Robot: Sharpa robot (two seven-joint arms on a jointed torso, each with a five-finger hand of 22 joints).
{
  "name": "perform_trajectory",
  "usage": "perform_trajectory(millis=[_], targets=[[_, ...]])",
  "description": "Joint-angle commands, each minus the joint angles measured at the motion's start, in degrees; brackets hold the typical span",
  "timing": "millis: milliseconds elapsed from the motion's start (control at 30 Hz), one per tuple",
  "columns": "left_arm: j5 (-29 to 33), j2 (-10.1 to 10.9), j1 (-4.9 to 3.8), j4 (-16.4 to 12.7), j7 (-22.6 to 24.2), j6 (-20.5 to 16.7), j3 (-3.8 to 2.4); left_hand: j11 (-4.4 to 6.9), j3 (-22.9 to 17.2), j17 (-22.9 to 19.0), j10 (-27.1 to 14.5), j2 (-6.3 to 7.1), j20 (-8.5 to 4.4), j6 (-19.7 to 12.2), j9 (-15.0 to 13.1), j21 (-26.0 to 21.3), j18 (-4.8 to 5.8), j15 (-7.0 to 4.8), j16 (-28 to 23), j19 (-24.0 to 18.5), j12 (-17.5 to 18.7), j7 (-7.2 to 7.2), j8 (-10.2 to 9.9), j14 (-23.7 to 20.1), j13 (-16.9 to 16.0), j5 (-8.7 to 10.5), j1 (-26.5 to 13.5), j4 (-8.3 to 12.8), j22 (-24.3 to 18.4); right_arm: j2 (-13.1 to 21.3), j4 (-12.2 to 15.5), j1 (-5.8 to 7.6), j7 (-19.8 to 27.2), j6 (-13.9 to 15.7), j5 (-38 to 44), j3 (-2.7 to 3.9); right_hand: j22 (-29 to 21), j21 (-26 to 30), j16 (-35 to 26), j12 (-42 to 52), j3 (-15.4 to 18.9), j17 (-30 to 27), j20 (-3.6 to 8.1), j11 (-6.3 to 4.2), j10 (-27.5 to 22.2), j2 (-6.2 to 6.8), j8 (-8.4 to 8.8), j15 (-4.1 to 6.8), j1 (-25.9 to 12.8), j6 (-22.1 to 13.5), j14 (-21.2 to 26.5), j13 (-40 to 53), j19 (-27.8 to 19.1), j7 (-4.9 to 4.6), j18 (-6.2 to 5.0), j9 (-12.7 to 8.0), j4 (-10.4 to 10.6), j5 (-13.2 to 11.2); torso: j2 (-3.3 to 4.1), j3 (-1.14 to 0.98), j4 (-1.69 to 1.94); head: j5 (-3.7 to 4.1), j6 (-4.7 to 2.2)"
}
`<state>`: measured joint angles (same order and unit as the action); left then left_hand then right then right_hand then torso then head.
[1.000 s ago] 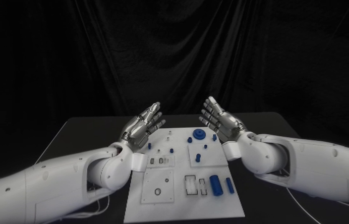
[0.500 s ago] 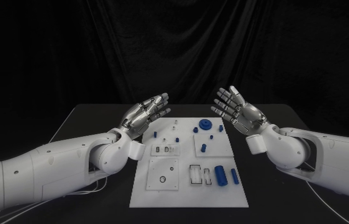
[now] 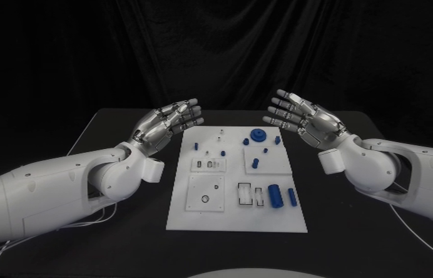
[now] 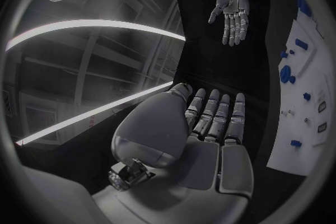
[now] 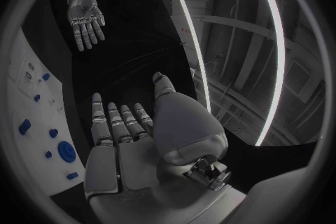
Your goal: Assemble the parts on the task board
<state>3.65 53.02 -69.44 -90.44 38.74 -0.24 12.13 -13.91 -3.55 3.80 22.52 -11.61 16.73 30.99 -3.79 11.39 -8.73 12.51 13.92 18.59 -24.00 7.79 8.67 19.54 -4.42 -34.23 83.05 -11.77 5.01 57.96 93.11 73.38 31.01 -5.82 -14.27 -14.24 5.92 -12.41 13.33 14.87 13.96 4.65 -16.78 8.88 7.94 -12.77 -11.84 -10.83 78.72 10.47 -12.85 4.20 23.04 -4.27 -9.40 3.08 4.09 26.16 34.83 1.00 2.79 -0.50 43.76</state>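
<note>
The white task board [image 3: 234, 218] lies in the middle of the black table. On it are blue parts: a round gear-like piece [image 3: 259, 135] at the far end, short pegs [image 3: 255, 163] mid-board, and two cylinders [image 3: 275, 196] lying side by side nearer me. My left hand [image 3: 169, 124] hovers off the board's far left corner, fingers straight and apart, holding nothing. My right hand [image 3: 302, 120] hovers off the far right corner, likewise spread and empty. The left wrist view has my left hand [image 4: 210, 123] flat, the right hand [image 4: 231, 14] across from it, and the board [image 4: 308, 95] to one side.
Black table [image 3: 108, 134] stretches out on both sides of the board, with a dark curtain behind. Small recessed slots and a ring [image 3: 206, 198] mark the board's near half. The right wrist view has my right hand [image 5: 122, 129], the left hand [image 5: 85, 19] and the board [image 5: 28, 101].
Both hands have risen a little, still near the board's far corners. The whole picture has shifted, so the camera moved. The parts lie as before.
</note>
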Motion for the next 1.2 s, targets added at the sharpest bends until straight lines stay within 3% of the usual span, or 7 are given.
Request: perform_trajectory(millis=[33, 133, 367, 667, 833, 1000, 1200], targets=[[-0.06, 1.53, -0.13, -1.65, 14.84, 0.65, -0.06, -0.17, -1.32, 0.76, 0.77, 0.77, -0.05, 0.83, -0.01, 2.05, 0.73, 0.34, 3.21, 3.68, -0.76, 0.02, 0.36, 4.45, 0.03, -0.33, -0.37, 0.16, 0.77, 1.1, 0.49, 0.6, 0.92, 2.72, 6.0, 0.05, 0.29, -2.23, 7.37, 10.68, -1.55, 1.72, 0.08, 1.2, 2.94, -0.4, -4.39, -0.43, 3.8, 3.06, -7.87, 2.01, 7.65, -1.42, 0.98, 0.61, -3.31, 4.89, 0.62, -0.13, -0.07, -0.79, 1.44], [1.15, 3.77, -0.27, -3.65, 15.11, 0.5, -0.17, -0.38, -2.46, 1.0, 1.13, 1.41, -0.12, 1.3, 0.01, 2.7, 1.01, 0.54, 4.8, 5.01, -1.35, 0.05, 0.57, 6.24, 0.01, -0.46, -0.86, 0.4, 0.94, 1.99, 0.84, 1.34, 0.65, 3.89, 8.92, 0.05, 1.39, -5.83, 11.73, 17.47, -3.73, 2.79, 0.36, 2.35, 4.04, -0.33, -4.32, -1.01, 6.14, 1.3, -15.42, 2.95, 16.04, 0.04, -0.25, 0.09, -5.38, 4.83, 1.07, -0.21, -0.39, -1.44, 2.5], [2.82, 7.52, -1.29, -7.26, 15.47, 1.19, -0.52, -0.74, -4.09, 1.49, 1.2, 2.07, -0.1, 1.03, 0.09, 3.76, 1.68, 1.19, 7.31, 7.06, -1.89, 0.18, 0.49, 8.54, 0.05, -0.59, -1.61, 0.69, 1.27, 2.63, 1.01, 3.69, -1.3, 6.25, 12.31, 0.05, 4.41, -12.83, 15.35, 24.4, -5.67, 3.47, 2.3, 2.97, 7.57, 0.66, -7.27, 1.17, 8.67, 2.59, -25.12, 3.66, 25.42, -0.76, -0.91, 0.25, -7.68, 4.58, 3.4, 0.05, 0.04, -1.33, 2.74], [3.61, 10.69, -3.52, -10.71, 15.81, 1.2, -0.69, -1.41, -5.17, 1.48, 2.14, 2.13, -0.09, 1.68, 0.01, 3.97, 2.2, 1.69, 8.04, 7.57, -2.69, 0.46, 0.71, 8.56, -0.14, -0.45, -2.22, 0.83, 1.27, 0.84, 0.38, 8.86, -8.14, 9.98, 22.3, 0.05, 8.71, -20.87, 18.98, 30.25, -7.46, 4.64, 5.25, 1.16, 16.99, 1.24, -18.84, 4.63, 10.01, 18.22, -36.04, 3.82, 29.56, -3.73, -1.03, 3.46, -8.89, 2.92, 7.77, 0.97, -0.12, -1.47, 0.99], [4.21, 11.88, -4.04, -12.44, 15.77, 1.36, -0.72, -1.67, -5.6, 1.48, 2.36, 2.17, -0.06, 2.11, -0.04, 4.0, 2.42, 1.94, 8.32, 7.67, -2.91, 0.63, 0.87, 8.6, -0.18, -0.43, -2.43, 0.93, 1.25, -1.33, -0.28, 12.17, -15.52, 11.08, 32.93, 0.05, 12.65, -27.85, 22.03, 29.7, -8.46, 5.76, 7.5, -0.04, 21.81, 2.2, -19.84, 6.88, 10.34, 21.29, -43.38, 2.64, 33.76, -3.84, -1.21, 4.28, -9.34, 0.51, 9.61, 1.6, 0.65, -0.2, -0.22], [4.61, 12.25, -4.24, -12.69, 15.63, 1.61, -0.76, -1.75, -5.84, 1.5, 2.5, 2.35, -0.09, 2.53, -0.1, 4.07, 2.52, 2.0, 8.58, 7.83, -3.06, 0.67, 1.03, 8.73, -0.2, -0.39, -2.57, 1.06, 1.26, -3.53, -1.3, 14.43, -21.97, 13.03, 48.52, 0.05, 18.14, -37.31, 31.49, 28.52, -8.27, 10.15, 9.6, -1.98, 27.63, 3.47, -19.72, 9.5, 7.74, 25.35, -54.3, 1.35, 41.83, -3.49, -1.25, 4.68, -5.96, -6.76, 10.69, 2.14, 0.99, 0.41, -0.89], [5.32, 12.28, -4.31, -12.39, 15.4, 2.04, -0.76, -1.76, -5.9, 1.51, 2.53, 2.42, -0.09, 2.61, -0.1, 4.08, 2.54, 2.02, 8.64, 7.86, -3.1, 0.68, 1.06, 8.76, -0.21, -0.39, -2.6, 1.12, 1.26, -6.1, -2.03, 15.88, -30.67, 15.71, 72.23, 0.06, 47.95, -58.98, 41.46, 23.06, -11.26, 16.37, 10.21, -2.93, 34.09, 7.33, -14.58, 10.26, 7.51, 31.0, -61.69, -0.41, 54.08, -3.3, 2.97, 3.99, -2.66, -8.28, 12.5, 3.03, 1.69, 1.41, -2.58]])
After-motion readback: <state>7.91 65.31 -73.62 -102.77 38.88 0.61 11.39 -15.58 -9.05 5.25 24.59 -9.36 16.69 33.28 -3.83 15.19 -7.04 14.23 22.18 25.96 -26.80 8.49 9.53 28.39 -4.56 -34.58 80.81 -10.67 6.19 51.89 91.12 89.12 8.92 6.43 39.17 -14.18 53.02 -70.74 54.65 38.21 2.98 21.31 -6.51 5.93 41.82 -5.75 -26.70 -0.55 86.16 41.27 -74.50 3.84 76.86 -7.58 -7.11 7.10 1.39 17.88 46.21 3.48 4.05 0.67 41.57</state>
